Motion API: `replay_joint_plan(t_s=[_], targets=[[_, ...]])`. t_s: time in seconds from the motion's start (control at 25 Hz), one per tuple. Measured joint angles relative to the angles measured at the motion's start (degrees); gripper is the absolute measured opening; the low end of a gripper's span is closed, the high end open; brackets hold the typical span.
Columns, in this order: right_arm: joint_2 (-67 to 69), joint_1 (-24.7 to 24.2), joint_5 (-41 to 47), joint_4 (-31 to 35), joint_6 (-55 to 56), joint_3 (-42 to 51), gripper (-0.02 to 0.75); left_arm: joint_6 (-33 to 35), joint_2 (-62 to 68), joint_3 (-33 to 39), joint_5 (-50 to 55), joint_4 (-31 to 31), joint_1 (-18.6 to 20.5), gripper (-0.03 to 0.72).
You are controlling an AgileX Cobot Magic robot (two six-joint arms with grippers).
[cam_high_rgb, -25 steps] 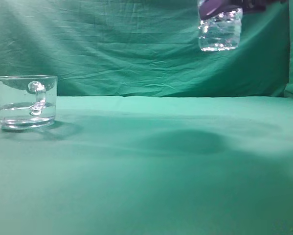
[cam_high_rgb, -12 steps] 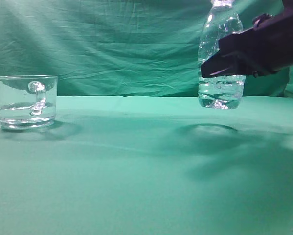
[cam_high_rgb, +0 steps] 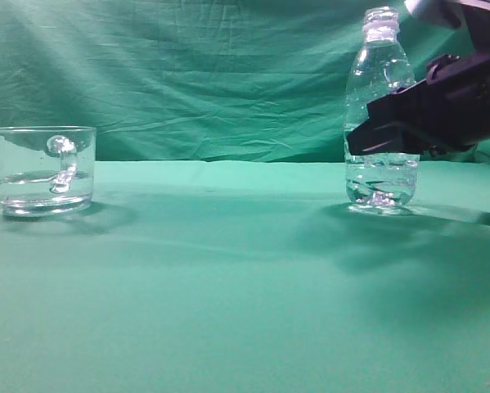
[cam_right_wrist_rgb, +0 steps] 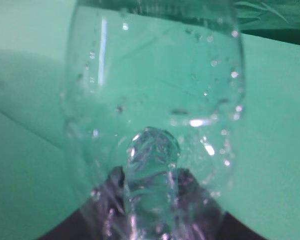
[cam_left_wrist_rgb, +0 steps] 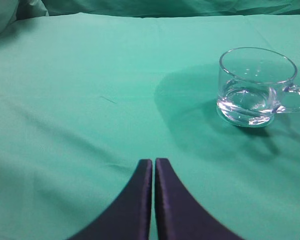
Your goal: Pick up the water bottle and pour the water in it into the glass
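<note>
The right gripper [cam_high_rgb: 375, 137] has its dark jaws clamped around the ribbed middle of the water bottle [cam_high_rgb: 380, 82], which stands upright with its base on the green-covered worktop [cam_high_rgb: 245, 295] at the right of the exterior view, its cap off and droplets clinging inside its walls. The left gripper [cam_left_wrist_rgb: 154, 165] hangs over bare cloth with its jaws pressed together and holding nothing, the glass [cam_left_wrist_rgb: 256, 86] sitting ahead of it and off to the side. That glass, well apart from the bottle at the far left, holds a shallow layer of water [cam_high_rgb: 44, 182]
</note>
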Motion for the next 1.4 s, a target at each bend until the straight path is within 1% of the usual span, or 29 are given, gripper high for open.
replay_joint_plan(t_s=[0.2, 0.24, 0.32, 0.48, 0.52, 0.56, 0.68, 0.72, 0.76, 1.04, 1.16, 1.24, 1.32, 1.4], targets=[[0.0, 0.0, 0.4, 0.1, -0.1, 0.0, 0.239, 0.0, 0.0, 0.0, 0.0, 0.0, 0.0, 0.000], [0.0, 0.0, 0.1, 0.1, -0.1, 0.0, 0.300, 0.0, 0.0, 0.0, 0.0, 0.0, 0.0, 0.000], [0.0, 0.0, -0.8, 0.1, -0.2, 0.0, 0.382, 0.0, 0.0, 0.0, 0.0, 0.0, 0.0, 0.000], [-0.3, 0.0, -2.3, 0.1, 0.5, 0.0, 0.589, 0.0, 0.0, 0.0, 0.0, 0.0, 0.0, 0.000], [-0.7, 0.0, -2.1, 0.1, 1.2, 0.0, 0.631, 0.0, 0.0, 0.0, 0.0, 0.0, 0.0, 0.000], [-1.5, 0.0, -1.4, 0.2, 2.4, 0.0, 0.657, 0.0, 0.0, 0.0, 0.0, 0.0, 0.0, 0.000], [-5.1, 0.0, 1.8, 0.3, 5.2, 0.0, 0.646, 0.0, 0.0, 0.0, 0.0, 0.0, 0.0, 0.000], [-7.3, 0.0, 3.3, 0.3, 5.8, 0.0, 0.688, 0.0, 0.0, 0.0, 0.0, 0.0, 0.0, 0.000], [-9.4, 0.0, 4.4, 0.3, 6.3, 0.0, 0.671, 0.0, 0.0, 0.0, 0.0, 0.0, 0.0, 0.000], [-26.4, 0.0, 11.7, 0.3, 7.2, 0.1, 0.671, 0.0, 0.0, 0.0, 0.0, 0.0, 0.0, 0.000], [-34.6, 0.0, 17.4, -0.2, 10.4, 0.1, 0.509, 0.0, 0.0, 0.0, 0.0, 0.0, 0.0, 0.000], [-40.1, 0.0, 21.0, -1.1, 14.0, 0.2, 0.387, 0.0, 0.0, 0.0, 0.0, 0.0, 0.0, 0.000], [-45.9, 0.0, 24.2, -3.5, 18.1, 0.4, 0.233, 0.0, 0.0, 0.0, 0.0, 0.0, 0.0, 0.000], [-50.9, 0.0, 26.5, -8.1, 23.9, 0.5, 0.097, 0.0, 0.0, 0.0, 0.0, 0.0, 0.0, 0.000]])
